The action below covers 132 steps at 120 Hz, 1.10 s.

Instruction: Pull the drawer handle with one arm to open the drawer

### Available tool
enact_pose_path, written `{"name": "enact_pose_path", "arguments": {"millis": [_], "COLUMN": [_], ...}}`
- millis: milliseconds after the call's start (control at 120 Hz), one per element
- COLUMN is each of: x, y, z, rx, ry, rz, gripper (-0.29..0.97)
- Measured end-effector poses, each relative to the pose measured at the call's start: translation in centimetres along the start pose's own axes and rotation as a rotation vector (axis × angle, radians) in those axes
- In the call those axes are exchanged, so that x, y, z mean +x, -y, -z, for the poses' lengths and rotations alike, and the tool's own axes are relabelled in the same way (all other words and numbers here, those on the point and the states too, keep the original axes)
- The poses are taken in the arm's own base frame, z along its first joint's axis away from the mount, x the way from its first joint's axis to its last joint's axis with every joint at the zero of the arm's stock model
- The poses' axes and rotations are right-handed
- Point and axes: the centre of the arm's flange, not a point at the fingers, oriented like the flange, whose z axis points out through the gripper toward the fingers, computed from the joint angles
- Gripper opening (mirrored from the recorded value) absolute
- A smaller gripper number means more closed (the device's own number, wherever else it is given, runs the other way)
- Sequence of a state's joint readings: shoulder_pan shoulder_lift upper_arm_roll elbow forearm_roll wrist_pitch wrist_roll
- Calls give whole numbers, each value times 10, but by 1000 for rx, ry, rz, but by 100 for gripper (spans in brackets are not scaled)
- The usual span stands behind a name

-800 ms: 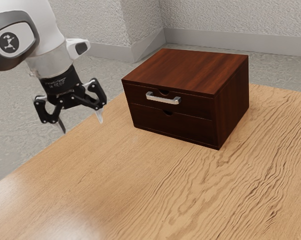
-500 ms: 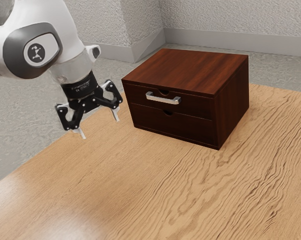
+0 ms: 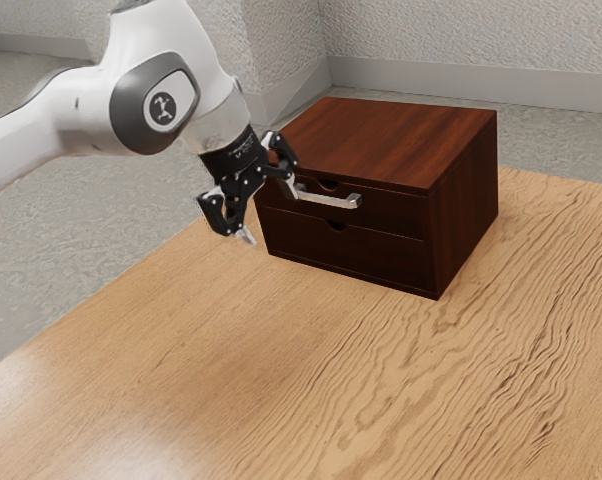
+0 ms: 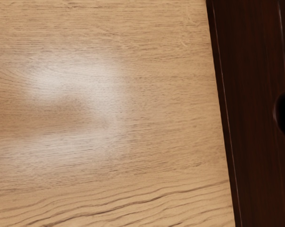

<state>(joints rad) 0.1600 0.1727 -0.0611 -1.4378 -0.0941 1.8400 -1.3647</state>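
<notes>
Pincer (image 3: 270, 214) hung open, fingers spread wide, just in front of the small two-drawer wooden chest (image 3: 391, 135) on the wood-grain surface (image 3: 331, 380). One fingertip (image 3: 294, 191) sat at the end of the silver handle (image 3: 329, 199) on the exterior view's left; contact was unclear. The upper drawer (image 3: 386, 208) carrying that handle lay flush and shut, like the lower drawer (image 3: 341, 248). Only the approach looked done: gripping the handle and pulling were not yet begun

Light wooden table (image 3: 311, 380); grey speckled floor (image 3: 71, 220); textured walls (image 3: 461, 30), pale baseboard (image 3: 481, 82).
</notes>
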Motion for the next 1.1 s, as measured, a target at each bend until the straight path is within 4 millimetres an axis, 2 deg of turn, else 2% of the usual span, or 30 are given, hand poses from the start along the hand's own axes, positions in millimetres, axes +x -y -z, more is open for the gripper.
{"name": "enact_pose_path", "arguments": {"millis": [92,358,875,1100], "x": [-1,9,25,34], "y": [-16,-36,-53,-58], "z": [-10,-26,-48,-50], "rx": [-15,-33,-35,-46], "ry": [3,4,4,3], "rz": [17,72,120,133], "gripper": [68,68,68,68]}}
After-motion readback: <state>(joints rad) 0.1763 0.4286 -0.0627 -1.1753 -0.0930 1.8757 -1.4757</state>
